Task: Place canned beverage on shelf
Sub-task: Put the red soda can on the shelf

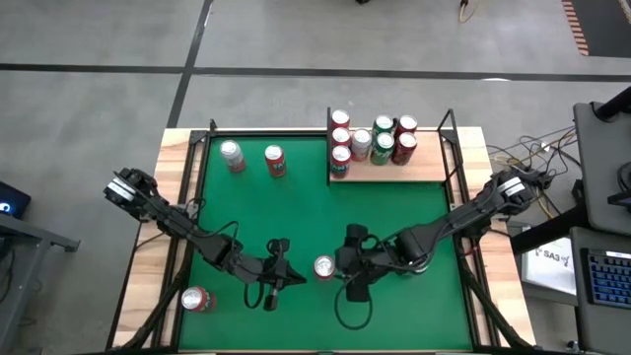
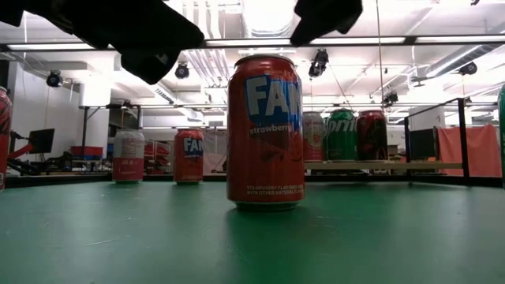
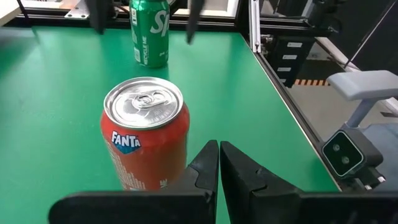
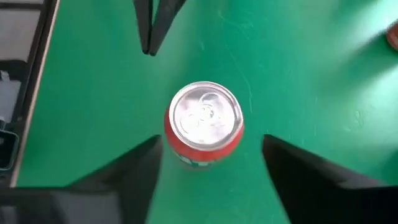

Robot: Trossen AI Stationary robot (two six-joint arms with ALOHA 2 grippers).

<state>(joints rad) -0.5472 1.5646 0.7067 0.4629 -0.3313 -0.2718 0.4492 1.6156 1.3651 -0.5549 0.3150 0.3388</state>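
Right gripper (image 4: 208, 171) spread wide above red Fanta can (image 4: 203, 123) — can upright on green tabletop (image 1: 394, 217), between fingers, not gripped. Pickup step judged in hand; descent and closure called for next. Shelf (image 1: 424, 168) well apart. Left gripper (image 1: 288, 278) clenched, empty — just beside can.

In the low view the front can's (image 2: 264, 130) word "FAN" is cut short by its curve; the shelf (image 2: 379, 165) cans' labels are blurred; a far-left can (image 2: 4, 134) is cropped.
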